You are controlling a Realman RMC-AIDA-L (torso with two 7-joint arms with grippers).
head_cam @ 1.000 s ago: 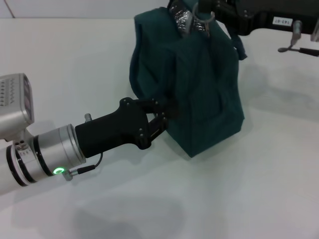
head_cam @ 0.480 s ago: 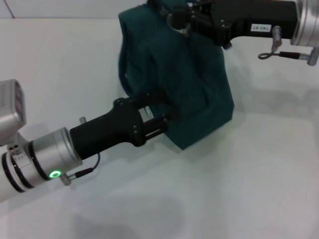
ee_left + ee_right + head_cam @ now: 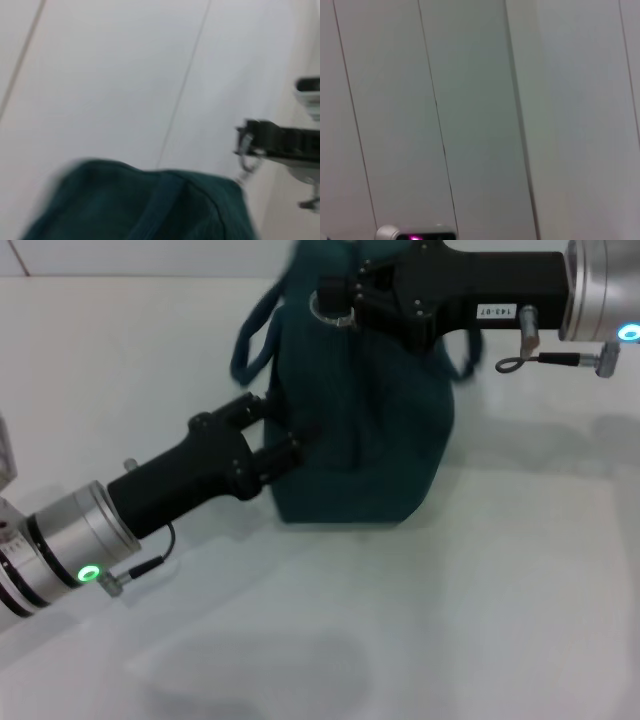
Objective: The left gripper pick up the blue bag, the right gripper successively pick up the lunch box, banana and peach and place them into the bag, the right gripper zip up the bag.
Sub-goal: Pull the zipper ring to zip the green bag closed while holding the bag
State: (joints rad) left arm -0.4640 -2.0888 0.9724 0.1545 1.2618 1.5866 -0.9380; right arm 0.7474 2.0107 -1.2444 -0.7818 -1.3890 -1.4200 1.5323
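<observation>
Zipper work appears to be the step in hand: the right gripper (image 3: 335, 302) sits at the top of the blue bag (image 3: 365, 430), its black fingers closed around the metal ring pull (image 3: 327, 308), which fits the task's last step of drawing the bag shut. No lunch box, banana or peach shows anywhere outside the bag, so they are judged to be inside already, though the interior cannot be seen. The right arm reaches in level above the bag's far upper edge, its black body and silver-white wrist with the blue light (image 3: 629, 334) stretching away from the bag's top.

The left gripper (image 3: 285, 435) presses against the near lower side of the bag, fingers opening at the teal fabric, seemingly to brace the bag so it does not slide while the pull is dragged. Its arm slopes up to the bag from below, black body first, then the silver wrist with the green ring light (image 3: 90, 574).

The bag stands upright on the white table (image 3: 480, 620), one padded loop handle (image 3: 255, 335) hanging off its upper side beside the left gripper. The left wrist view shows the bag's top edge with the ring pull just beyond it; the right wrist view shows only pale panelling.
</observation>
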